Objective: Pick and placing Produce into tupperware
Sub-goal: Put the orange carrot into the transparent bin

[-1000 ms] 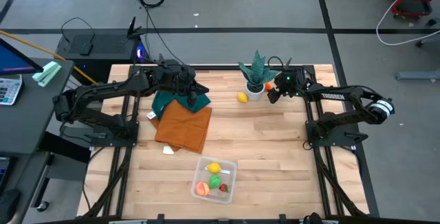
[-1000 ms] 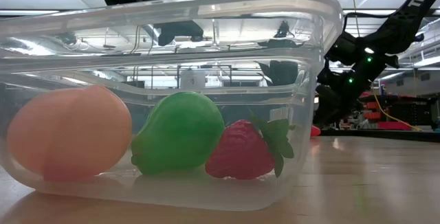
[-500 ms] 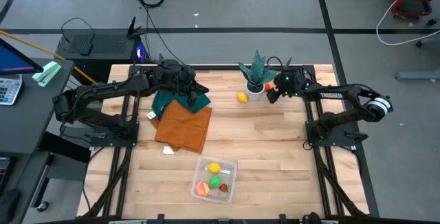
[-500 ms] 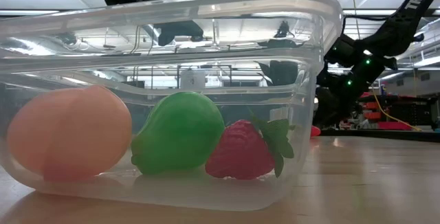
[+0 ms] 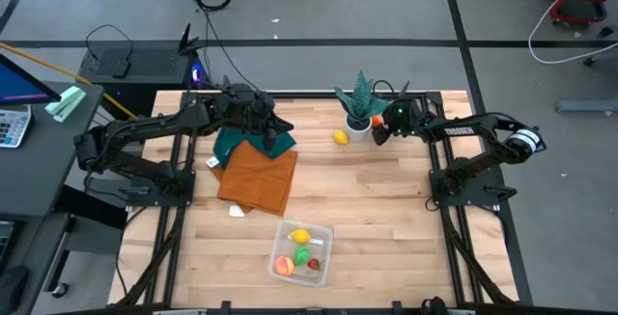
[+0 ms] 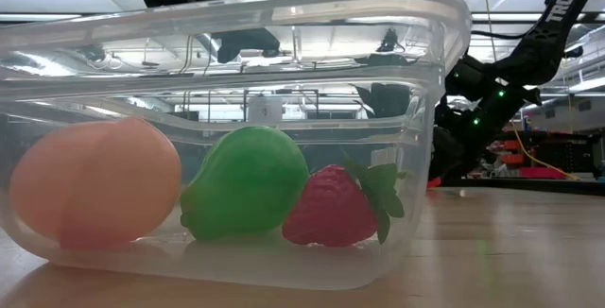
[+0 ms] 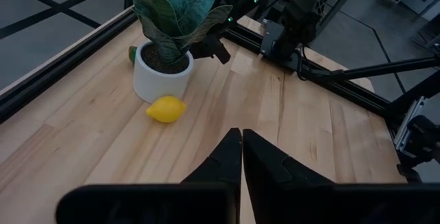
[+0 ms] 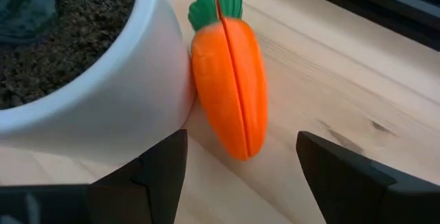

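Item: toy carrot (image 8: 230, 80), orange body with a green top and a seam running down its length. Location: lying on the table (image 8: 357, 86), directly ahead of the right gripper (image 8: 240, 159) and between the lines of its two jaws, its side touching the wall of the white plant pot (image 8: 103, 114).

Handling, as judged: light, hard moulded plastic, smooth and probably slippery; the seam suggests two halves that could part under a skewed squeeze. Tapered form, so the thick middle is the best place to hold, across the width. The pot blocks one flank, leaving little room for the jaw on that side; a nudge could roll the carrot or shift the pot.

Right gripper: jaws open wider than the carrot, holding nothing.

Item: toy lemon (image 5: 340, 137), yellow, loose on the table on the pot's other side, well apart from both grippers. Round and likely prone to rolling.

Left gripper (image 7: 241, 157): jaws shut together, empty, above the folded cloths (image 5: 259, 175).

Tupperware (image 5: 302, 253): clear, near the table's front edge, far from both jaws. Contents: peach-coloured fruit (image 6: 93, 190), green fruit (image 6: 248, 183), strawberry (image 6: 336, 206), second lemon (image 5: 300, 237).
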Motion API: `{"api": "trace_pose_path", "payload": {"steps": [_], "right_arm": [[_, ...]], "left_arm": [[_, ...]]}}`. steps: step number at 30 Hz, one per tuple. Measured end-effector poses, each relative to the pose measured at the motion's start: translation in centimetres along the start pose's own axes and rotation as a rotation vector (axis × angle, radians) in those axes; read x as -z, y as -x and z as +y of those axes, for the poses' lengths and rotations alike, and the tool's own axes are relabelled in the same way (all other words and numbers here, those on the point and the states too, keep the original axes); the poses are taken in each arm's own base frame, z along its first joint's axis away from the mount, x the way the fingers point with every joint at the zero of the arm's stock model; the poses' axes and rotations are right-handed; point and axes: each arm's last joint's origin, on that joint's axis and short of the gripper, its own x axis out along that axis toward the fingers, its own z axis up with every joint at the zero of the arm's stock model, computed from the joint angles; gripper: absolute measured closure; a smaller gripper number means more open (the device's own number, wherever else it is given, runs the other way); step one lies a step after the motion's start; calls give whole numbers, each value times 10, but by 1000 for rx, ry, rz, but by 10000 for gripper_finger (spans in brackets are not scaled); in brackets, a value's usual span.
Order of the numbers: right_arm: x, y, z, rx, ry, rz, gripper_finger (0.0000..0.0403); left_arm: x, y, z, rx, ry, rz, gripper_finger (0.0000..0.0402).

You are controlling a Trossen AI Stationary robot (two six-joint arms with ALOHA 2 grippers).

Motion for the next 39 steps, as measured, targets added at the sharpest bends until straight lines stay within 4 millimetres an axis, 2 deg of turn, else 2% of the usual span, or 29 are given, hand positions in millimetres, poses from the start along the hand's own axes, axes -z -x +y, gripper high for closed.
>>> {"api": "trace_pose_path", "payload": {"steps": [11,22,33,39], "right_arm": [[-8,0,1,-15,-12,-61,172],[-8,0,1,-22,-13,-61,174],[-3,-9,1,-45,-48,-34,175],[-3,-10,1,-50,-49,-37,187]], "left_arm": [[0,0,0,0,-1,0,379],[0,0,0,0,0,0,389],[0,0,0,0,0,0,373],[0,0,0,0,0,0,379]]}}
